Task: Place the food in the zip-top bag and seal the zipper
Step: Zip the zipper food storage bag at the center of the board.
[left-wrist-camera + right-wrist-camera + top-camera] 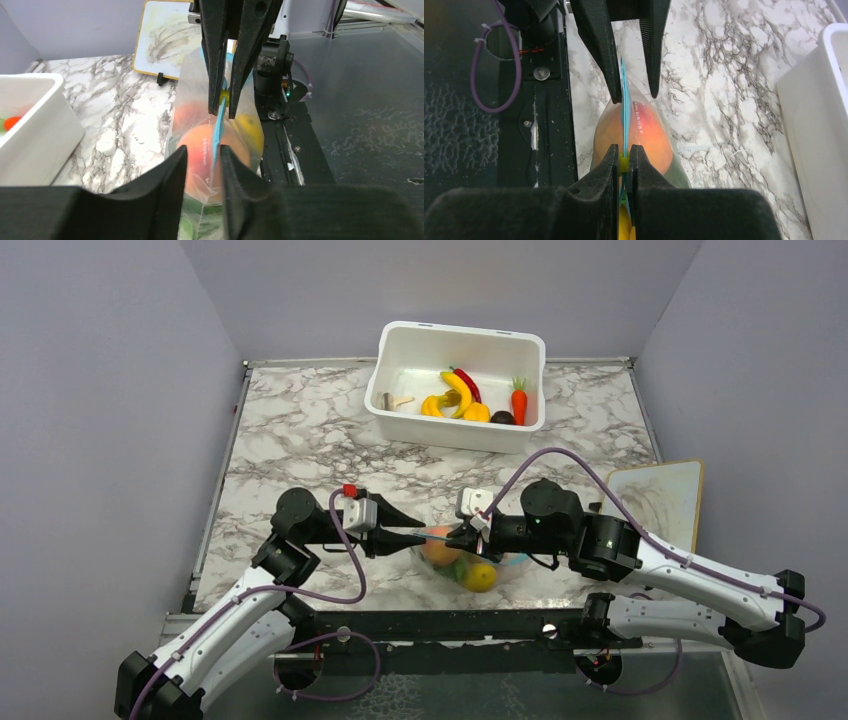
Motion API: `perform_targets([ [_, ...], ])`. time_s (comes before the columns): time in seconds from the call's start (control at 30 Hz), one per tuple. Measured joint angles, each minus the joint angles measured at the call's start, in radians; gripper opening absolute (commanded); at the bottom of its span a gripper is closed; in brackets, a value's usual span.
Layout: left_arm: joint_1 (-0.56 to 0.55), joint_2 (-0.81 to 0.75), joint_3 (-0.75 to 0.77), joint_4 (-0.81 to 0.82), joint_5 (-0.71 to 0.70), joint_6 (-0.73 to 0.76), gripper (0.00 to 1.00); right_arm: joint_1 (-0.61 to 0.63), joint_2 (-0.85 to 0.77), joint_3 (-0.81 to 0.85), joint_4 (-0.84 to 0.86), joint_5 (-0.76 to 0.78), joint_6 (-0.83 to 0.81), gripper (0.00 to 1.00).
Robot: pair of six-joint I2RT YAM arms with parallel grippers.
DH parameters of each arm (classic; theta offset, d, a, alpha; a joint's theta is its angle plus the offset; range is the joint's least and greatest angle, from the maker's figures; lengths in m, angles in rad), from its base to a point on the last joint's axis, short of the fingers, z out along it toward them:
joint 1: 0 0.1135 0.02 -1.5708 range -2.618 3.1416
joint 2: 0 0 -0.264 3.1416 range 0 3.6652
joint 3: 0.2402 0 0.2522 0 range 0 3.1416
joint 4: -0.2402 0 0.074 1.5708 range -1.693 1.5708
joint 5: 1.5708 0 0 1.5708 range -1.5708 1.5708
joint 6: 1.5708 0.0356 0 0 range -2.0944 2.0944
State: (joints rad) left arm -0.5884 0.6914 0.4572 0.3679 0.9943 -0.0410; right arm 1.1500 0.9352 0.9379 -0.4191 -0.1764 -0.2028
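Note:
The clear zip-top bag (470, 565) stands near the table's front edge, between my two grippers. It holds a peach (200, 140), a yellow fruit (250, 127) and green lettuce (200, 221). Its light-blue zipper (625, 110) runs along the top edge. My right gripper (624, 149) is shut on the zipper, over a small yellow-green slider (624, 163). My left gripper (202, 150) is open. Its fingers straddle the other end of the zipper, and the strip lies near one finger. Both also show in the top view, the left gripper (420, 532) and the right gripper (462, 537).
A white tub (460, 332) at the back holds a banana, a carrot, a red chili and other toy food. A small whiteboard (655, 500) leans at the right edge. A black frame (450, 625) runs along the near edge, just in front of the bag.

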Motion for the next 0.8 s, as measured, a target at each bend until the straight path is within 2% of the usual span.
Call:
perform_targets([
  [0.1,0.0,0.009,0.0,0.002,0.001,-0.014,0.44,0.0,0.0,0.0,0.002,-0.027,0.0,0.01],
  [0.37,0.0,0.056,0.009,0.006,0.02,-0.044,0.38,0.0,0.017,0.0,0.026,-0.058,0.0,0.01],
  [0.43,0.0,0.06,0.01,0.006,0.023,-0.052,0.32,0.0,0.027,0.0,0.035,-0.06,0.0,0.01],
  [0.53,0.0,0.06,0.016,0.005,0.031,-0.065,0.05,0.0,0.037,0.0,0.05,-0.061,0.0,0.01],
  [0.57,0.0,0.06,0.019,0.005,0.035,-0.067,0.0,0.0,0.039,0.0,0.054,-0.061,0.0,0.01],
  [0.8,0.0,0.051,0.021,0.004,0.012,-0.065,0.0,0.0,0.043,0.0,0.065,-0.055,0.0,0.01],
])
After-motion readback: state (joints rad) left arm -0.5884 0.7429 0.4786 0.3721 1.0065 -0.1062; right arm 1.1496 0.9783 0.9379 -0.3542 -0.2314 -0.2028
